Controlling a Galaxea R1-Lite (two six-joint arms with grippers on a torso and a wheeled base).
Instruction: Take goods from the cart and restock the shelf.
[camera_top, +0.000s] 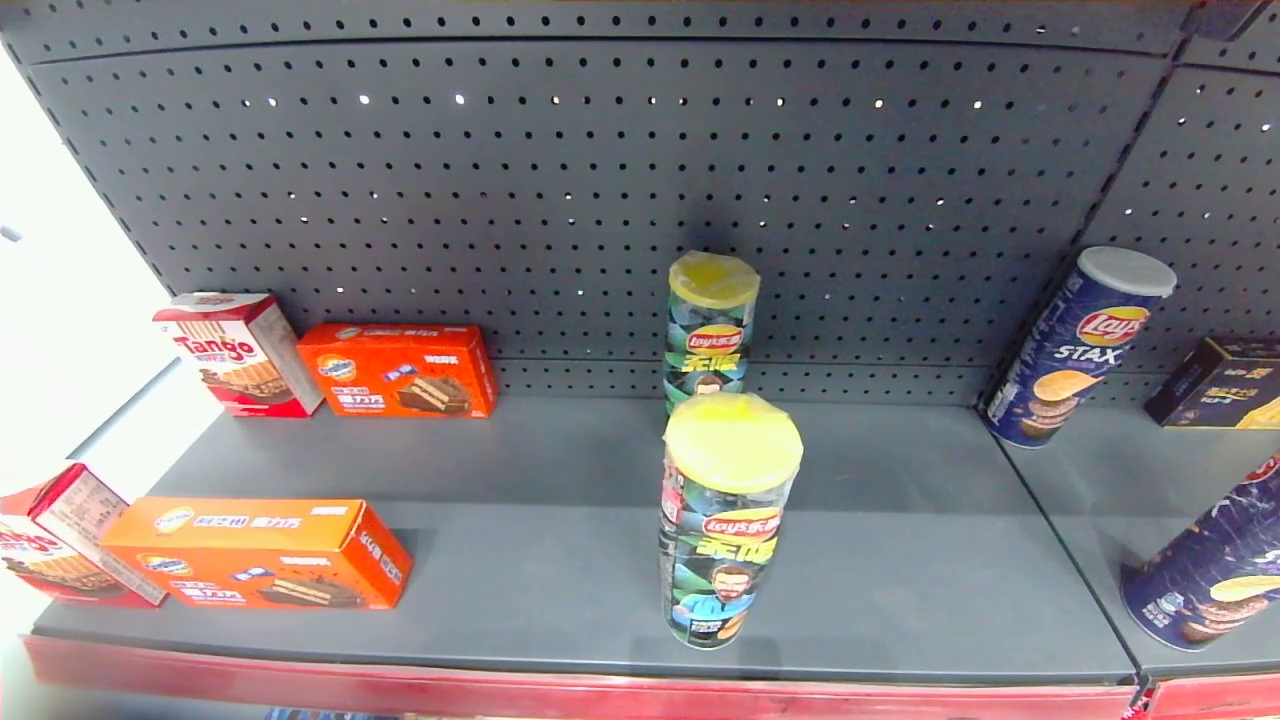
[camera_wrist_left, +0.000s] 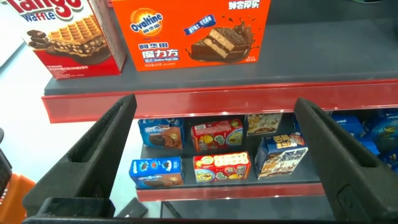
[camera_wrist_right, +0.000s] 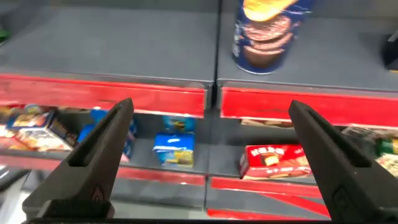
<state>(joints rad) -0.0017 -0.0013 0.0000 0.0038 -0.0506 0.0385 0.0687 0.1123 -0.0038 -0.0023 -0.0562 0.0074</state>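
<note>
Two yellow-lidded chip cans stand upright mid-shelf, one near the front edge (camera_top: 728, 520) and one behind it by the pegboard (camera_top: 710, 325). Orange wafer boxes lie at front left (camera_top: 258, 552) and back left (camera_top: 400, 370), each beside a red-and-white waffle box (camera_top: 238, 352). My left gripper (camera_wrist_left: 214, 155) is open below the red shelf lip (camera_wrist_left: 217, 99), facing the front orange box (camera_wrist_left: 189, 31), nothing between its fingers. My right gripper (camera_wrist_right: 211, 162) is open and empty too, in front of the shelf lip (camera_wrist_right: 112, 93) with a dark blue chip can (camera_wrist_right: 268, 34) above it.
Dark blue chip cans (camera_top: 1080, 345) (camera_top: 1205, 575) and a dark box (camera_top: 1220, 380) occupy the right shelf bay. The grey shelf (camera_top: 540, 470) has bare room between the boxes and the cans. Lower shelves hold several small cookie boxes (camera_wrist_left: 214, 134) (camera_wrist_right: 273, 160).
</note>
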